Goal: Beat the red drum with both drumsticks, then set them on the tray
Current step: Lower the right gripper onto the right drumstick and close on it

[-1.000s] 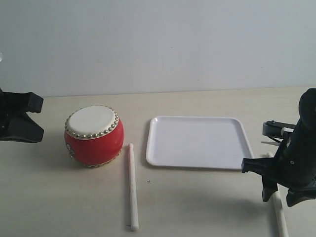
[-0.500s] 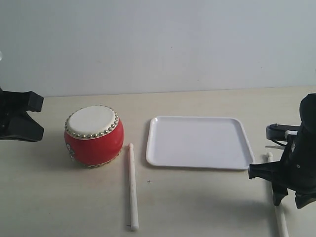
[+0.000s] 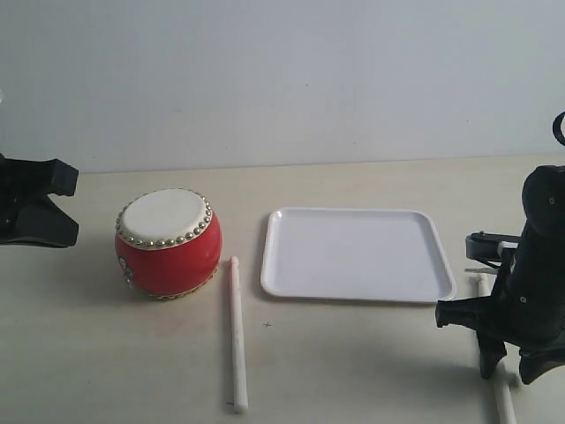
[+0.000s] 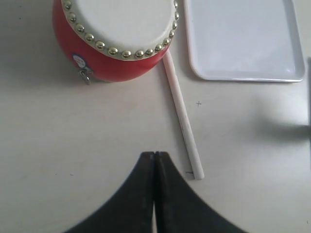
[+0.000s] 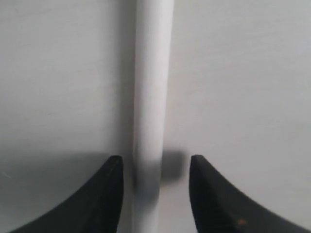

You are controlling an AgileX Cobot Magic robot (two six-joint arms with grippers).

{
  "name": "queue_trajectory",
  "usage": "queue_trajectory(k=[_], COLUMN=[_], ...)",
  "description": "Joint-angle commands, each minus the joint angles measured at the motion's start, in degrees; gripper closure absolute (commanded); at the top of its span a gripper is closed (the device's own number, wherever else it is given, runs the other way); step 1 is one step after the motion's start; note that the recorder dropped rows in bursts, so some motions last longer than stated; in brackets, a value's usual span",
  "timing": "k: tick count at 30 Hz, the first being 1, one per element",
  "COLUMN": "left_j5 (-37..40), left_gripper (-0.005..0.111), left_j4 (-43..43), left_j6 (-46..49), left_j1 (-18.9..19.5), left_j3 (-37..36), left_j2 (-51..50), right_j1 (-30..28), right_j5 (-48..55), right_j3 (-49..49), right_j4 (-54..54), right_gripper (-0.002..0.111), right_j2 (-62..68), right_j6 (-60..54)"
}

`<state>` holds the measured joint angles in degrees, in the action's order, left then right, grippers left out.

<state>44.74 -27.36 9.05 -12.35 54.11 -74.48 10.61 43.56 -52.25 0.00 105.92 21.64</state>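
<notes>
Widest thing first: the pale beige surface (image 3: 353, 353), and it looks the same as a second ago. On it, right of centre, the flat white plastic rectangular tray (image 3: 357, 254) lies bare and has not shifted. The glossy red barrel drum with the cream skin and gold studs (image 3: 168, 243) stands upright to the tray's left, also exactly where it was.

My right arm is the one thing that has changed: it now sits lower, closer to the near edge of the surface than a second ago, off the tray's near right corner. My left arm has held its place at the far left.

Now the sticks. The left long thin cream-white drumstick (image 3: 237, 331) lies flat on the surface. Its long axis runs front to back, with the far end just beside the drum's base, between drum and tray, and the near end pointing toward the front edge. It has not rolled. The right cream-white drumstick (image 3: 503, 399) lies roughly parallel to it, its far tip near the tray's right corner, and my arm hides its middle.

My right end effector (image 5: 154, 165) is spread, with one finger on each side of that stick (image 5: 153, 73) and a gap showing on both sides. My left end effector (image 4: 154, 158) is pressed together on nothing, hovering high to the left of the drum.
</notes>
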Motion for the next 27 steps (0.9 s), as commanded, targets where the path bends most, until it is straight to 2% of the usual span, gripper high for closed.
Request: queue_trajectory(k=[1, 8, 11, 15, 21, 27], left_j5=[-0.42, -0.19, -0.19, 0.04, 1.81, 3.79], left_gripper=[0.107, 0.107, 0.107, 0.107, 0.107, 0.107], left_j4=[0.02, 0.01, 0.01, 0.15, 0.64, 1.42], left_j6=[-0.30, -0.30, -0.30, -0.30, -0.02, 0.61], left_j1=[-0.29, -0.29, -0.29, -0.29, -0.29, -0.29], left_j3=[0.48, 0.48, 0.48, 0.48, 0.48, 0.48], left_j2=[0.03, 0.03, 0.03, 0.03, 0.03, 0.03], right_j1=[0.09, 0.09, 0.09, 0.09, 0.09, 0.09], right_j5=[1.13, 2.18, 2.02, 2.02, 3.55, 10.22], right_j3=[-0.86, -0.86, -0.86, -0.86, -0.86, 0.33], right_j4=[0.69, 1.16, 1.16, 0.59, 0.00, 5.33], right_gripper=[0.069, 0.072, 0.084, 0.108, 0.108, 0.108], right_j2=[0.35, 2.28, 2.33, 2.33, -1.33, -10.74], right_j6=[-0.66, -1.05, -1.05, -2.17, -3.43, -15.85])
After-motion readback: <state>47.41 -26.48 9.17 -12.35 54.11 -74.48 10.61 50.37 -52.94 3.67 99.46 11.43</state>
